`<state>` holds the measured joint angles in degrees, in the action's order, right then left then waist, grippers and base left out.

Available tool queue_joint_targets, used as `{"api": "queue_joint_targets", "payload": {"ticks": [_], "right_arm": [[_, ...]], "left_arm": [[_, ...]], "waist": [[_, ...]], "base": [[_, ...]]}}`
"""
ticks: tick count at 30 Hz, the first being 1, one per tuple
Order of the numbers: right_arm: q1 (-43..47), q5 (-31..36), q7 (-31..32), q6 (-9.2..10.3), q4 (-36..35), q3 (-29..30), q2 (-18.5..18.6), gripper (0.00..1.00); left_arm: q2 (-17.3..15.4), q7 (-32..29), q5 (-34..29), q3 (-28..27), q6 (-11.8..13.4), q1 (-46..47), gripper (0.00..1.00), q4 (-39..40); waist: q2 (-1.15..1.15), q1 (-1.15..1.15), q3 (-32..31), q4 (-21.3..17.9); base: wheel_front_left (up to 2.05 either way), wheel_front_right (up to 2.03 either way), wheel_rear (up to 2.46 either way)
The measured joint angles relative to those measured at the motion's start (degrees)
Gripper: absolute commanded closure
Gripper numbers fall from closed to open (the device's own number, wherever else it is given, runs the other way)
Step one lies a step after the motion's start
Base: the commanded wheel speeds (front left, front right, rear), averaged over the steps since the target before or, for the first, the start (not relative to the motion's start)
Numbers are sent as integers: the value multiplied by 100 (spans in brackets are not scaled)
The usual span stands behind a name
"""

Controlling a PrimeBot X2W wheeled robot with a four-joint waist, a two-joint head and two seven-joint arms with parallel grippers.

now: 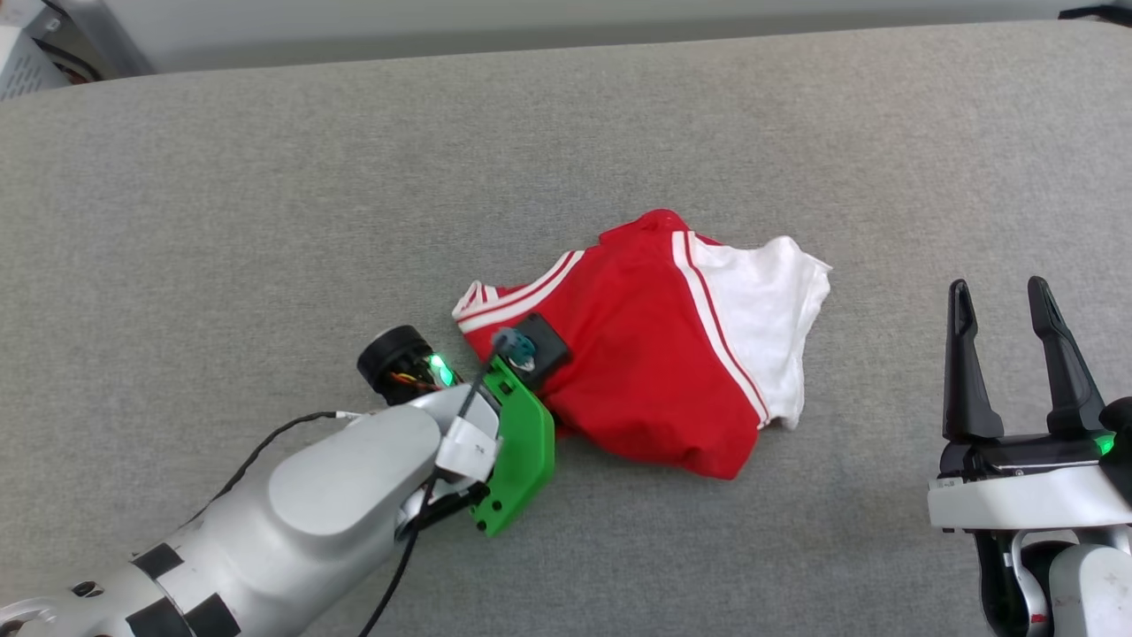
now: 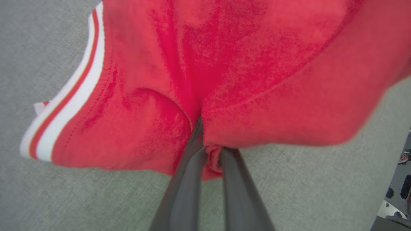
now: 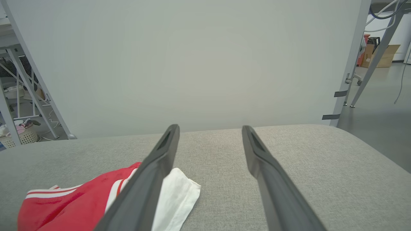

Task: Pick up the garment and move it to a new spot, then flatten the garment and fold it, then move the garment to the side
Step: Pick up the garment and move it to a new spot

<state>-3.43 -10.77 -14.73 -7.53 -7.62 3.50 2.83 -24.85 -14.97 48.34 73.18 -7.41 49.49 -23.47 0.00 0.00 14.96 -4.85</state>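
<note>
The garment (image 1: 646,354) lies crumpled on the grey padded surface (image 1: 265,221), red with a white sleeve (image 1: 765,310) toward the right and striped trim (image 1: 522,296) at its left; no lettering shows. My left gripper (image 2: 207,141) is at the garment's near left edge, shut on a pinch of red cloth (image 2: 244,70), with its fingers hidden under the wrist (image 1: 522,425) in the head view. My right gripper (image 1: 1004,305) stands open at the right, apart from the garment (image 3: 74,205), nothing between its fingers (image 3: 160,160).
The grey surface stretches wide to the left and back. A pale wall panel (image 3: 192,64) rises behind its far edge. Metal frame legs (image 3: 353,64) and a cardboard box (image 3: 382,54) stand on the floor beyond the right end, a basket (image 3: 19,134) beyond the left.
</note>
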Motion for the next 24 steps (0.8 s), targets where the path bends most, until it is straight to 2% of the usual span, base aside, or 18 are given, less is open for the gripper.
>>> {"api": "queue_joint_targets", "payload": {"ticks": [1, 5, 9, 12, 18, 24], "right_arm": [[10, 0, 1, 0, 9, -2, 0, 0], [80, 47, 1, 0, 23, 31, 0, 0], [163, 112, 1, 0, 41, 43, 0, 0], [213, 133, 1, 0, 43, 65, 0, 0], [328, 164, 1, 0, 46, 96, 0, 0], [436, 199, 1, 0, 53, 138, 0, 0]], "left_arm": [[14, 163, 19, -52, 0, 0, 0, -94], [146, 856, 3, -311, 57, 4, 0, -334], [213, 1536, -31, -578, 270, 0, 0, -289], [122, 1952, -34, -797, 516, -35, 0, -145], [-314, 2675, -37, -1237, 1223, -564, 0, 264], [-511, 2962, -189, -1984, 2050, -1282, 0, 806]], "waist": [[0, 0, -24, 27], [0, 0, -134, 138], [0, 0, -282, 274], [0, 0, -407, 371], [0, 0, -656, 567], [0, 0, -860, 715]], "base": [[0, 0, 0], [0, 0, 0], [0, 0, 0], [0, 0, 0], [0, 0, 0], [0, 0, 0]]}}
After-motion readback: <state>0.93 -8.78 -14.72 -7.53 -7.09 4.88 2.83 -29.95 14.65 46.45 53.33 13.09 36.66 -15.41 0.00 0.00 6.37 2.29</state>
